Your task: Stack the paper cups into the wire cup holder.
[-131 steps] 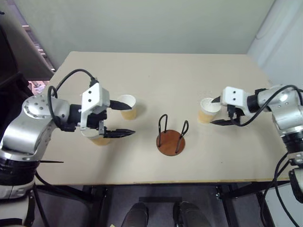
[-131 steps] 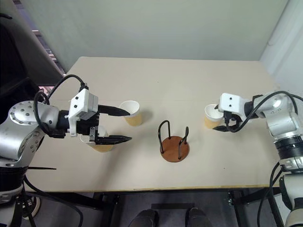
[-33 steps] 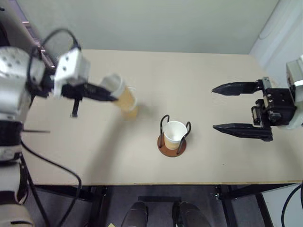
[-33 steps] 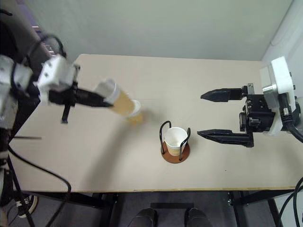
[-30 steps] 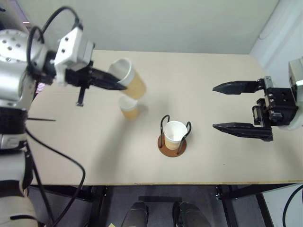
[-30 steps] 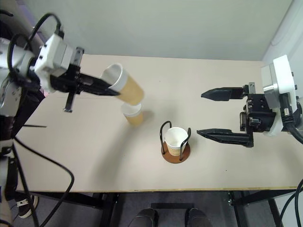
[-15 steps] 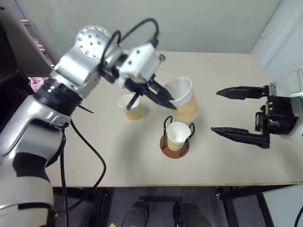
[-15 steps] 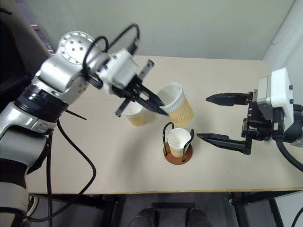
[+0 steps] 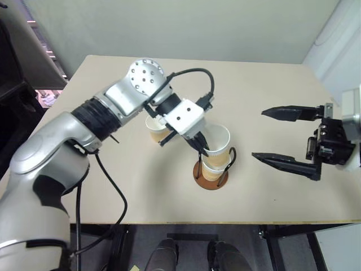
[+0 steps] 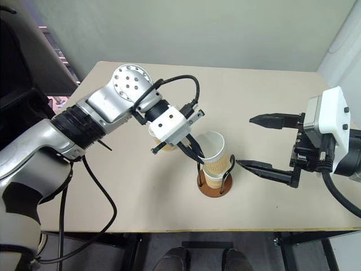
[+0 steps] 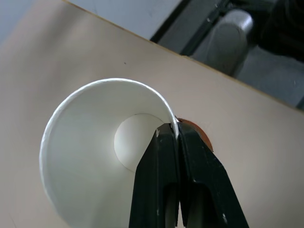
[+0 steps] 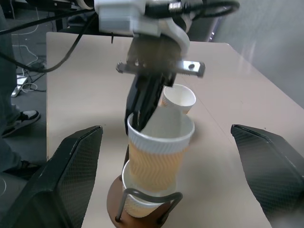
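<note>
The left pincer [image 10: 198,155] was clamped on the rim of a paper cup [image 10: 213,149], holding it partly nested in another cup [image 10: 213,179] that stood inside the wire cup holder [image 10: 214,185] near the front of the tan surface [image 10: 271,101]. A third cup [image 9: 156,129] stood just behind. The right pincer [image 10: 265,144] hovered nearby, fingers wide apart and empty.
</note>
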Controlling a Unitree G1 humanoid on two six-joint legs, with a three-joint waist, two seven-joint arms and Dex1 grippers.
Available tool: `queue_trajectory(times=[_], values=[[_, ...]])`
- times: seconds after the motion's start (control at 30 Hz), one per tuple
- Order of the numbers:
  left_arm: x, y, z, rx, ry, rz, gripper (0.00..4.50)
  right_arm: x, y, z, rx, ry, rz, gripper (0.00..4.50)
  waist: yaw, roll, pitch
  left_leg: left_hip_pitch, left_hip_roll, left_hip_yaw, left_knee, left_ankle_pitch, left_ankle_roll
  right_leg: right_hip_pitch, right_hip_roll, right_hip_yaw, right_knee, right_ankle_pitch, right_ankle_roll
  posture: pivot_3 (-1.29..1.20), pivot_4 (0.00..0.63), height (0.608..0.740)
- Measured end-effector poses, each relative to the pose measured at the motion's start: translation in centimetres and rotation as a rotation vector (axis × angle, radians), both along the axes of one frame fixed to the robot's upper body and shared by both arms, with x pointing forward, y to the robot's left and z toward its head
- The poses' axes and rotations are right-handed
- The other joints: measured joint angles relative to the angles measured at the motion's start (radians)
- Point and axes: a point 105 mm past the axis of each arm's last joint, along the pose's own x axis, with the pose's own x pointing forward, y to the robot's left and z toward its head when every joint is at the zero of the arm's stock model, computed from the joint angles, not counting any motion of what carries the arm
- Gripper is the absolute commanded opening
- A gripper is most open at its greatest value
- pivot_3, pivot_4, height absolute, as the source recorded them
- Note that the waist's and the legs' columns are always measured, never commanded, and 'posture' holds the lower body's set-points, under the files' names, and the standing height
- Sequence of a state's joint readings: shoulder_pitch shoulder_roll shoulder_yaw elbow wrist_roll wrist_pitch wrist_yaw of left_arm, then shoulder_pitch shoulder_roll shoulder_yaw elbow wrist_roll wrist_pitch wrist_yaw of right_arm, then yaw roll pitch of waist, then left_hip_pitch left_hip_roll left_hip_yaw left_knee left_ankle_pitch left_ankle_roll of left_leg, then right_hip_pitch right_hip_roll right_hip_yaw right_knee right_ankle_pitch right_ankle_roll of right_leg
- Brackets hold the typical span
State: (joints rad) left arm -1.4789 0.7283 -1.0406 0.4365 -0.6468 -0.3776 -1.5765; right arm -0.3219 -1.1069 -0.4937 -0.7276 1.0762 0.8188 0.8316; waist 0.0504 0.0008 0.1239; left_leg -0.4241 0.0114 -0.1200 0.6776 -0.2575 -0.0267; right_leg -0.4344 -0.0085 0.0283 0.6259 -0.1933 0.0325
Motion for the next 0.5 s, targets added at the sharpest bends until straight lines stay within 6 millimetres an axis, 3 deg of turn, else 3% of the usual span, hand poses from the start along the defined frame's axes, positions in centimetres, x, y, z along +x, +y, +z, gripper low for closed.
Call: queue_trajectory(times=[0.07,0.23,0.37,0.43,0.5], values=[[0.0,0.0,0.0,0.002,0.000,0.000,0.64,-0.1,0.0,-0.1,-0.007,-0.001,-0.005,4.50,0.000,0.000,0.000,0.000,0.000,0.001,0.001,0.000,0.000,0.000,0.000,0.000,0.000,0.000,0.000,0.00,0.150,0.740],[0.2,-0.1,-0.1,0.007,-0.009,0.004,2.36,-0.2,-0.2,-0.1,-0.004,-0.002,-0.014,4.50,0.000,0.001,0.000,0.000,0.000,0.001,0.004,-0.003,0.006,0.001,0.000,0.001,0.001,0.001,0.001,0.00,0.150,0.740],[1.8,-1.6,2.2,-0.139,-0.022,0.069,2.36,-0.1,-0.2,0.2,0.001,-0.013,-0.016,4.50,0.005,0.001,0.000,0.000,-0.001,0.002,0.006,-0.004,0.006,0.002,0.000,0.002,0.000,0.002,0.003,0.00,0.150,0.740],[3.2,-0.5,3.7,-0.215,-0.010,0.176,2.36,-0.1,-0.2,0.3,0.004,-0.020,-0.012,4.50,0.001,0.003,0.000,0.001,0.000,0.004,0.005,-0.004,0.006,0.002,0.000,0.003,0.001,0.002,0.003,0.00,0.150,0.740],[4.7,2.3,4.8,-0.266,-0.010,0.309,2.36,0.0,-0.3,0.4,0.009,-0.014,-0.006,4.50,-0.012,0.004,-0.001,0.003,0.001,0.009,0.004,-0.003,0.006,0.001,0.001,0.004,0.001,0.002,0.003,0.00,0.150,0.740]])
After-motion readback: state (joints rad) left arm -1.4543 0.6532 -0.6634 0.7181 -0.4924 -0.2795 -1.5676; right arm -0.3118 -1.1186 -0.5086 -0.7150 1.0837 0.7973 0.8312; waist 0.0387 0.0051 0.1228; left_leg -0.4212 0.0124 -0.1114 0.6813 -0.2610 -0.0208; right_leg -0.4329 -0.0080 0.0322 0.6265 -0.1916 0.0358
